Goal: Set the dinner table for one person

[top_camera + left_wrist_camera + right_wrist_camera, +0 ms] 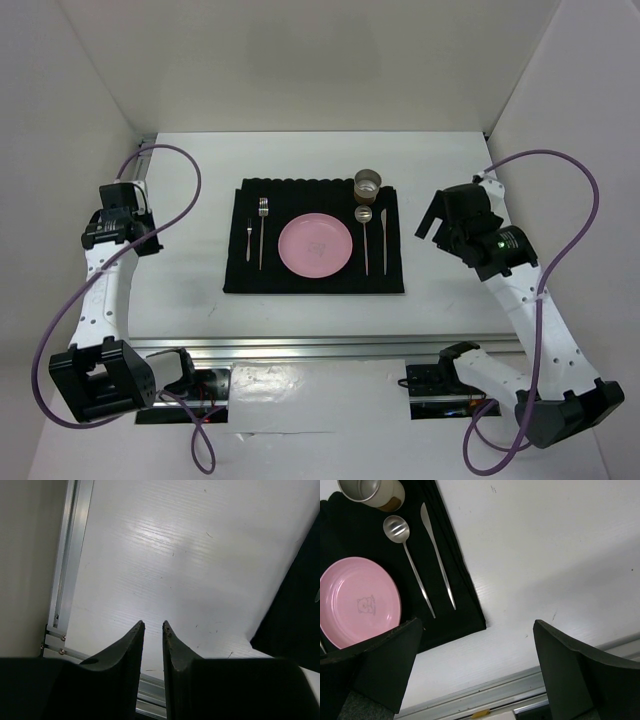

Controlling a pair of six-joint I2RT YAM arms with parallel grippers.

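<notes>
The white dinner table [180, 290] carries a black ribbed placemat [313, 275] at its middle. On the mat lie a pink plate [315, 245], two forks [262, 232] to its left, a spoon [364, 235] and a knife [382, 235] to its right, and a cup [368, 183] above them. My left gripper [135, 192] hovers over the table's left edge with its jaws almost together and empty [153, 624]. My right gripper [438, 215] is wide open and empty [477, 622], to the right of the mat. The right wrist view shows the plate [357, 600], spoon [410, 562], knife [437, 555] and cup [370, 490].
Silver rails run along the table's left edge [70, 555] and near edge [330, 347]. White walls enclose the table on three sides. Purple cables loop from both arms. The mat's corner [300, 625] shows at the right of the left wrist view.
</notes>
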